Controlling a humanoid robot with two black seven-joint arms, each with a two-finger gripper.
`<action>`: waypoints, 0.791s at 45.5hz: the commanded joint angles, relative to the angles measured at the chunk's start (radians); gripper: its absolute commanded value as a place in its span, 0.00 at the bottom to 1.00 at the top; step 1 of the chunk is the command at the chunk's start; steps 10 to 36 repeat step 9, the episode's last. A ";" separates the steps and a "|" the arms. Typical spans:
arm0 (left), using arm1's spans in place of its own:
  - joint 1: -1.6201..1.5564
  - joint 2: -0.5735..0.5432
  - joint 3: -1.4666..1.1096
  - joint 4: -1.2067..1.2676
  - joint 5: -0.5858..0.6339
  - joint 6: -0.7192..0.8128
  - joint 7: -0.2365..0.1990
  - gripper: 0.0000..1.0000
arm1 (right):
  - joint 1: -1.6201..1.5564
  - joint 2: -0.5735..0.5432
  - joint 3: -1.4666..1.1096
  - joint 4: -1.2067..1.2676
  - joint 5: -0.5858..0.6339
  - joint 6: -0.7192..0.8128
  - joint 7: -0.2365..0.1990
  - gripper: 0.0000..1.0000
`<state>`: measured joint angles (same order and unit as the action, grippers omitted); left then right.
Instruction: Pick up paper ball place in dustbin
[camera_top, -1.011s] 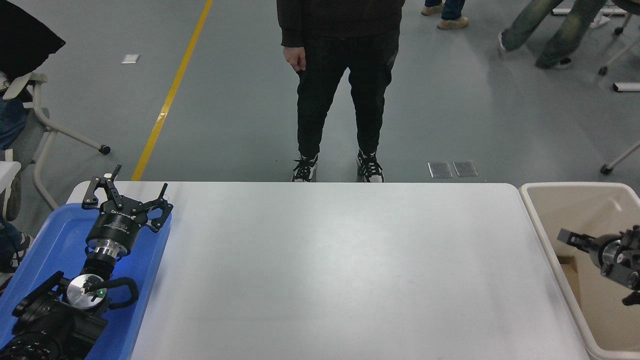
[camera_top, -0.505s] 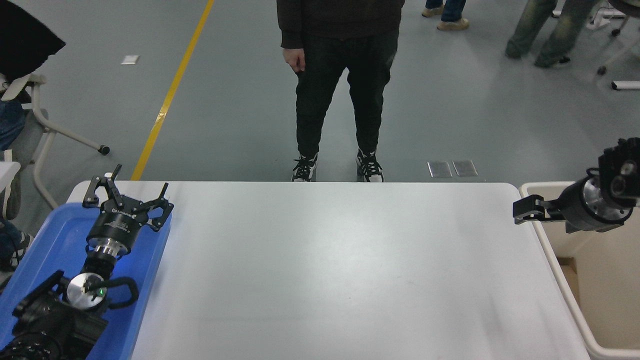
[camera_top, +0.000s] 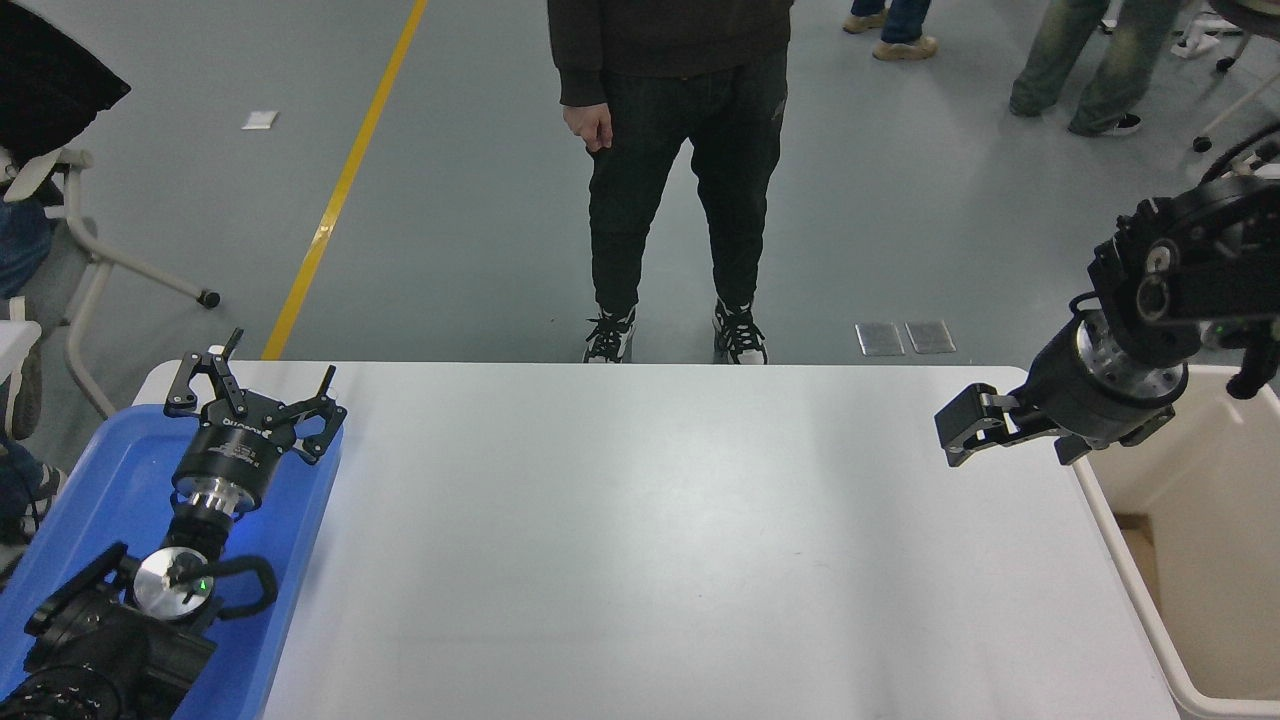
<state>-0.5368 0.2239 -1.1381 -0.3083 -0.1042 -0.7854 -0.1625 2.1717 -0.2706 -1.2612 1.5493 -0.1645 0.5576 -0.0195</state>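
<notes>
The beige dustbin stands at the table's right end, cut off by the picture's edge. The paper ball does not show anywhere on the table or in the visible part of the bin. My right gripper hangs above the table's right end, just left of the bin's rim, pointing down. It looks open and holds nothing. My left gripper is parked open and empty over the blue tray at the lower left.
A person in dark clothes stands at the table's far edge, hands off the table. Other people's legs and chair frames are further back on the floor. The white table bears nothing between tray and bin.
My right gripper rose out of the dustbin, then moved left over the rim to above the table's right end. The left arm has not moved.
</notes>
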 joint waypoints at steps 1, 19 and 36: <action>0.001 0.000 0.000 0.000 0.000 0.000 0.000 0.99 | 0.079 0.076 -0.006 0.064 0.095 0.051 0.000 1.00; 0.001 0.000 0.000 0.000 0.000 0.000 0.000 0.99 | 0.083 0.090 -0.006 0.064 0.118 0.051 0.001 1.00; 0.001 0.000 0.000 0.000 0.000 0.000 0.000 0.99 | 0.083 0.090 -0.006 0.064 0.118 0.051 0.001 1.00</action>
